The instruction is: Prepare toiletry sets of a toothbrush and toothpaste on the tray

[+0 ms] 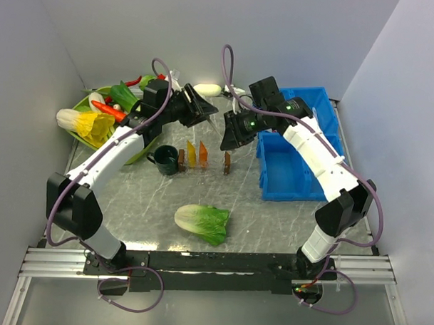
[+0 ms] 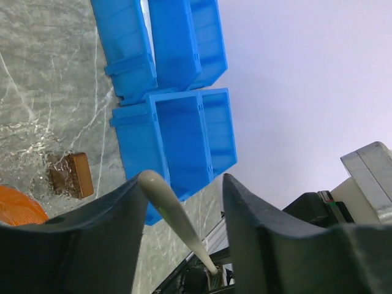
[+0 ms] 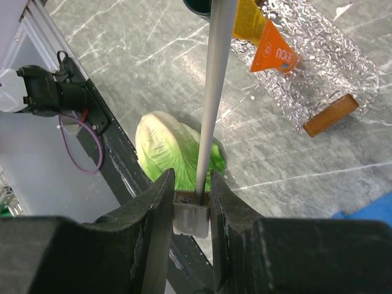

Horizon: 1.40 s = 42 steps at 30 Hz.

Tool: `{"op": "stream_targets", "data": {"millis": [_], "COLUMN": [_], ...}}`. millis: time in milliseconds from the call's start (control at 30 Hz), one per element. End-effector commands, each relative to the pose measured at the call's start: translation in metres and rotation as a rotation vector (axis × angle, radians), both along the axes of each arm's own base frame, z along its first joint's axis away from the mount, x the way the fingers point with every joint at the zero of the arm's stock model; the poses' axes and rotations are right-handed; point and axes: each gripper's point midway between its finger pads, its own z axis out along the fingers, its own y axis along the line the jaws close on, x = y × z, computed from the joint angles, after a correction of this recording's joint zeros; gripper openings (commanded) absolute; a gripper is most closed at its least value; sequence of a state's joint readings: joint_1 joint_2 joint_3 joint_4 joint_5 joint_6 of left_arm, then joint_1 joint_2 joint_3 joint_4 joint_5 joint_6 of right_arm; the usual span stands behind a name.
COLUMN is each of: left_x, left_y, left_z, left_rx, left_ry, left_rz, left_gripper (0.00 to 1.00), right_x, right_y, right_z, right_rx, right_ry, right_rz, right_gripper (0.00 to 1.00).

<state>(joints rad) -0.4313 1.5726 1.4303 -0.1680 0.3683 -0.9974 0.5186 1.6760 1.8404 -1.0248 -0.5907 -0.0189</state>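
Right gripper [image 3: 193,205] has jaws clamped on 1 end of the thin pale-grey stick toothbrush [image 3: 215,92]; other end pokes between left gripper [image 2: 184,187] jaws, open around it.

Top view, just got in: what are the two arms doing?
The right arm's fingers are shut on one end of a pale toothbrush, holding it over the table. The left arm's fingers sit either side of its other end, with a gap on one side, so no firm grip there. A yellow toothpaste tube and an orange one are on the clear tray; no toothbrush shows on it.
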Motion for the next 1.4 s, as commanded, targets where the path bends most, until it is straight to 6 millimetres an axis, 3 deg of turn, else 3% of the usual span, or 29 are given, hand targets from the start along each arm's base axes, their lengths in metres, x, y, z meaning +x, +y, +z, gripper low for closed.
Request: {"op": "stream_targets", "data": {"millis": [0,167,367,400,500,533,600,633,700,800,933,1000,1033,1067,1233,1267,1367], "left_x": [-0.009,-0.013,-0.017,-0.016,-0.015,-0.014,-0.013,-0.012,-0.012,-0.014,-0.016,-0.021,-0.022,-0.023,-0.028,-0.029,-0.031], "left_y": [-0.004,-0.004,-0.004,-0.003,-0.001,0.001,0.005,0.009,0.013,0.023,0.039,0.046,0.048,0.05,0.052,0.052,0.052], "left_z": [0.009,0.006,0.005,0.007,0.014,0.02,0.022,0.04,0.043,0.068,0.087,0.098,0.092,0.099,0.105,0.107,0.103], "left_rx": [-0.033,-0.04,-0.05,-0.056,-0.079,-0.091,-0.125,-0.167,-0.211,-0.264,-0.383,-0.455,-0.468,-0.511,-0.582,-0.6,-0.641], "left_ry": [0.01,0.032,0.056,0.059,0.052,0.039,0.046,-0.011,-0.007,-0.069,-0.117,-0.106,-0.084,-0.083,-0.054,-0.05,-0.022], "left_rz": [-0.026,-0.032,-0.027,-0.019,0.009,0.025,0.067,0.092,0.13,0.177,0.262,0.288,0.303,0.309,0.306,0.303,0.303], "left_gripper": [0.48,0.33,0.02,0.01,0.01,0.01,0.01,0.01,0.01,0.01,0.01,0.01,0.01,0.01,0.01,0.01,0.01], "right_x": [-0.003,-0.003,0.002,0.002,0.003,0.002,0.005,0.005,0.006,0.007,0.012,0.009,0.012,0.01,0.003,0.001,-0.004], "right_y": [0.004,0.002,-0.002,-0.002,-0.002,-0.003,-0.004,-0.006,-0.008,-0.017,-0.024,-0.03,-0.03,-0.033,-0.029,-0.028,-0.024], "right_z": [0.026,0.022,0.024,0.025,0.033,0.039,0.048,0.055,0.073,0.095,0.11,0.104,0.11,0.112,0.108,0.118,0.121], "right_rx": [0.031,0.009,-0.004,0.0,0.027,0.037,0.059,0.076,0.132,0.233,0.405,0.453,0.495,0.51,0.558,0.593,0.642], "right_ry": [-0.097,-0.103,-0.115,-0.116,-0.115,-0.124,-0.133,-0.144,-0.157,-0.123,-0.025,0.012,0.004,0.001,0.043,0.012,0.029], "right_rz": [0.027,0.008,-0.042,-0.047,-0.089,-0.103,-0.142,-0.159,-0.205,-0.285,-0.38,-0.398,-0.409,-0.415,-0.406,-0.388,-0.365], "right_gripper": [0.0,0.0,0.02,0.05,0.27,0.39,0.51,0.59,0.65,0.74,0.76,0.74,0.73,0.72,0.69,0.68,0.64]}}
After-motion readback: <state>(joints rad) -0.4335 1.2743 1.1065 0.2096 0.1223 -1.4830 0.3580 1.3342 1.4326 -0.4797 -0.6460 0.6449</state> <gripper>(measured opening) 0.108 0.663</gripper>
